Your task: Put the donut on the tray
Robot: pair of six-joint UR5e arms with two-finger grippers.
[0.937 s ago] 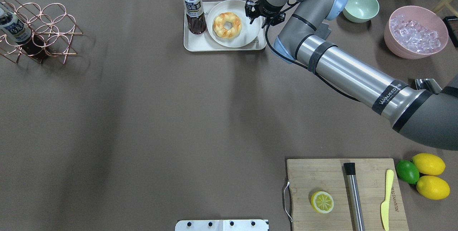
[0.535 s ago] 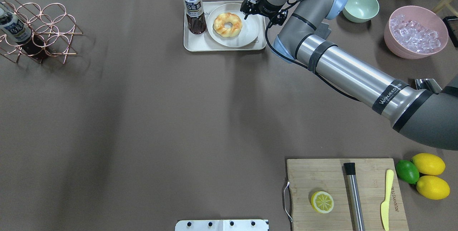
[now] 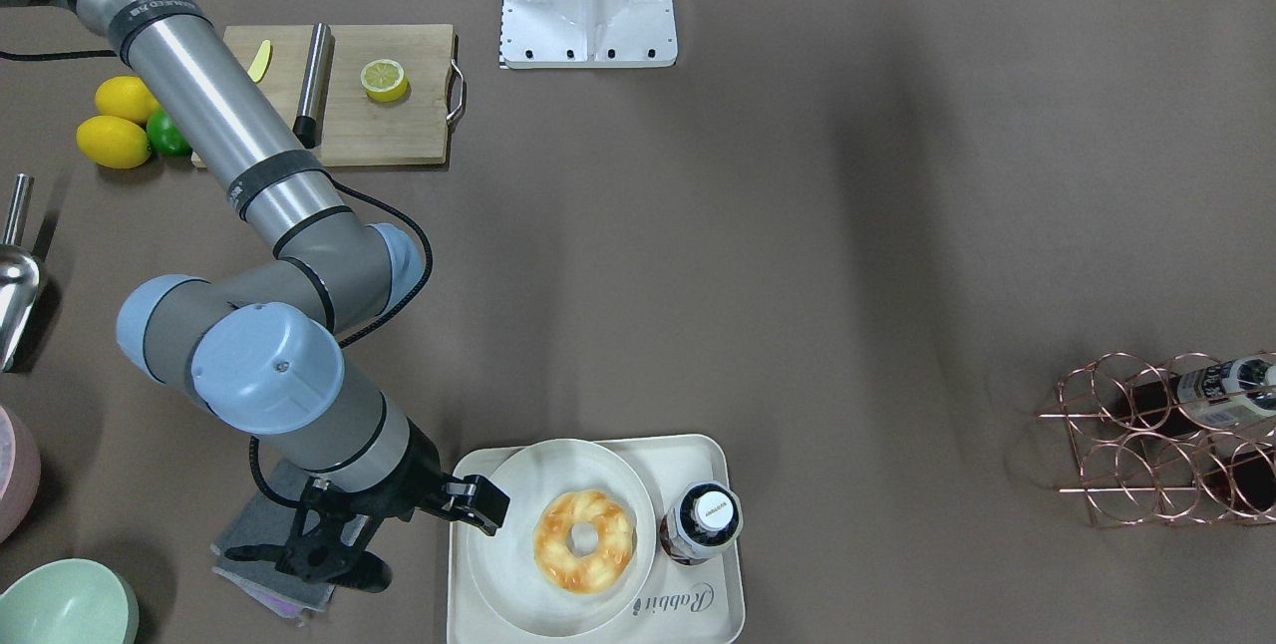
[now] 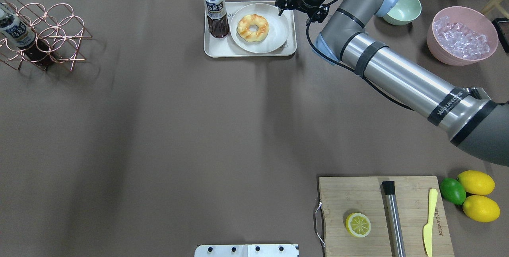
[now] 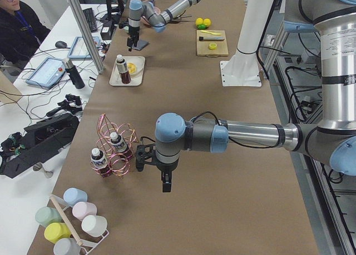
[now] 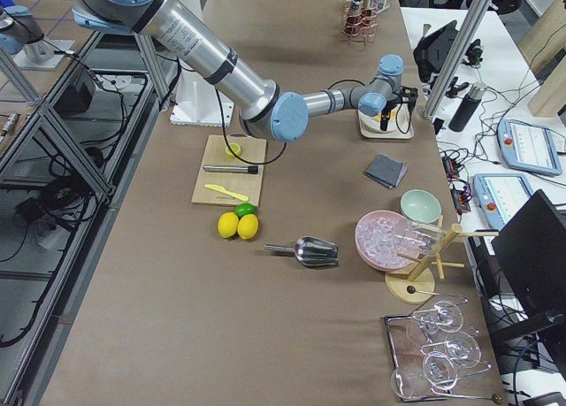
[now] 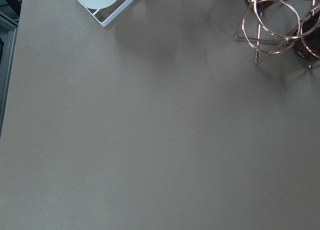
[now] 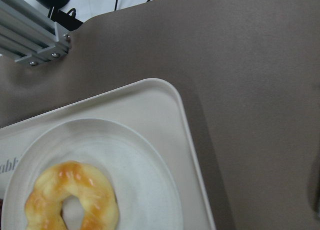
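Note:
The donut (image 4: 253, 27), golden-orange and twisted, lies on a round off-white plate (image 4: 278, 34) that sits on the cream tray (image 4: 216, 48). It also shows in the front view (image 3: 584, 540) and the right wrist view (image 8: 75, 197). My right gripper (image 4: 283, 5) is open and empty, above the tray's far right corner, beside the plate and apart from the donut; in the front view (image 3: 437, 546) its jaws are spread wide. My left gripper (image 5: 164, 183) shows only in the left side view, near the copper rack; I cannot tell whether it is open or shut.
A tea bottle (image 4: 216, 10) stands on the tray's left part. A green bowl (image 4: 403, 6) and a pink bowl of ice (image 4: 461, 36) are to the right. A grey cloth (image 3: 254, 524) lies under my right wrist. A cutting board (image 4: 338, 193) with a lemon half is at the near right.
My right gripper has drawn back from over the plate's right edge toward the tray's far right corner, and the arm has shifted right. The donut has stayed on the plate.

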